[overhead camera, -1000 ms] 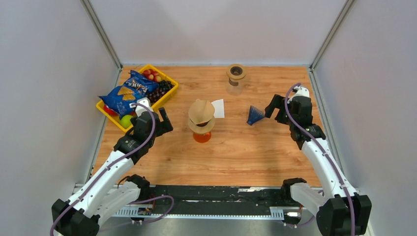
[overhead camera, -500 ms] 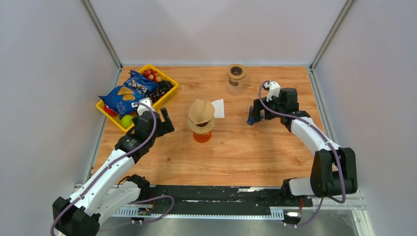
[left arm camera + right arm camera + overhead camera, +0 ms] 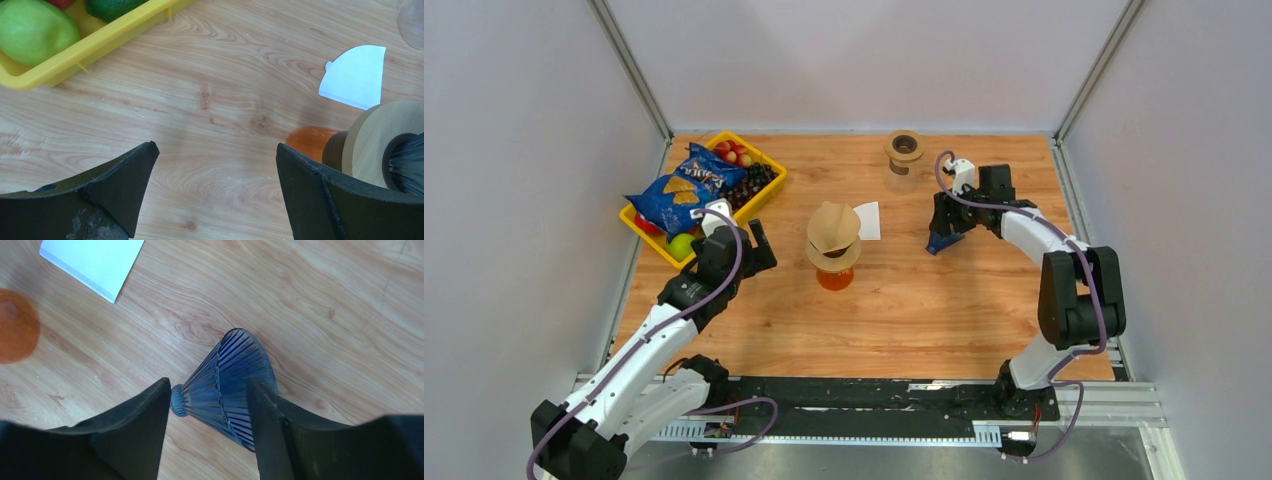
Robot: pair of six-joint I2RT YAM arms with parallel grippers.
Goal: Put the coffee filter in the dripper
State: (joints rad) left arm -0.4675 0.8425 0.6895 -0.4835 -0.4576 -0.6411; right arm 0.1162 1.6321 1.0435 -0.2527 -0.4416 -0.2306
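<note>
My right fingers straddle the dripper lying tip-to-mouth across them, pinch unclear; left fingers spread, well apart

The wooden table bears a yellow tray; white paper filter; blue ribbed cone on its side.

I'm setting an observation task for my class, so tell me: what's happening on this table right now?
The right gripper is down at the blue ribbed cone-shaped dripper, which lies on its side on the wooden table, with its jaws either side of it; a firm grip cannot be confirmed. The flat white paper coffee filter lies untouched on the table. The left gripper hovers open, holding nothing.
</note>
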